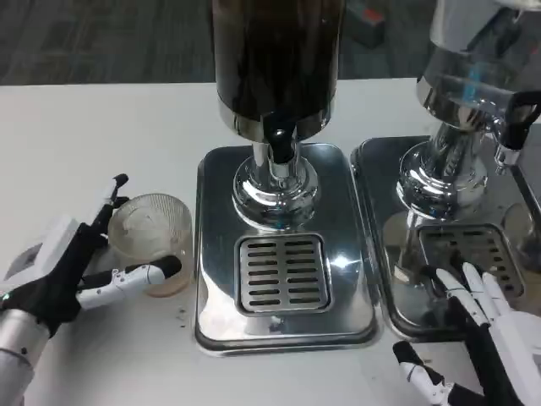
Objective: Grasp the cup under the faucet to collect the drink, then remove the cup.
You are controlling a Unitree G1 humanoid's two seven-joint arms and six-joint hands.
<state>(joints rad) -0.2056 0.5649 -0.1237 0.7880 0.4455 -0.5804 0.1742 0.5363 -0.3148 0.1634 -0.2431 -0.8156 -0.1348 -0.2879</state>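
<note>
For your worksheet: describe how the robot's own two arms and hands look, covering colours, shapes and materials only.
The left hand has a white, blocky back and slim fingers in white segments with black tips and black parts between them. It sits on a rounded silver forearm with a black wrist section. The right hand matches: white fingers with black segments over a black palm.

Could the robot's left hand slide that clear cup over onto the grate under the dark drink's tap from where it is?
Probably yes. The left hand already has the cup between its open fingers, just left of the steel tray. Nothing stands between the cup and the grate; only the tray's raised edge must be crossed.
</note>
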